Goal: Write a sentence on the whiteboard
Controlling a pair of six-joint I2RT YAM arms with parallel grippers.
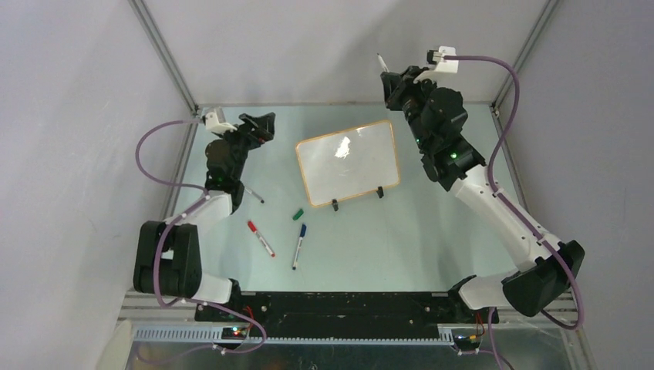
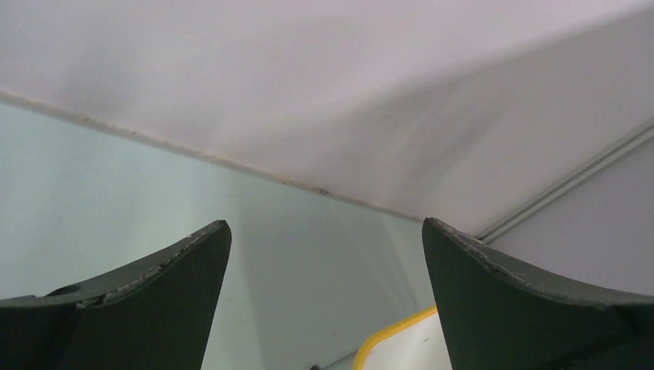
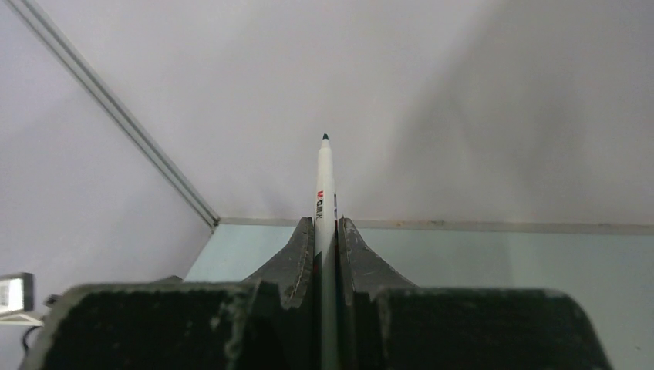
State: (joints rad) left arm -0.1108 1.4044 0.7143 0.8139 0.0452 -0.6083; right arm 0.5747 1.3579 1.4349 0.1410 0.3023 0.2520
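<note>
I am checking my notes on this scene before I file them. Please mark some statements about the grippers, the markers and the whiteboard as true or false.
1. The right gripper is shut on a marker. True.
2. The left gripper holds a marker. False: its jaws stand open with nothing between them.
3. The whiteboard bears green words. False: in the top view it looks blank, with only a glare spot.
4. A red marker and a blue marker lie on the table. True.
5. The held marker's tip touches the whiteboard. False: it is raised, clear of the board, pointing toward the wall.
</note>
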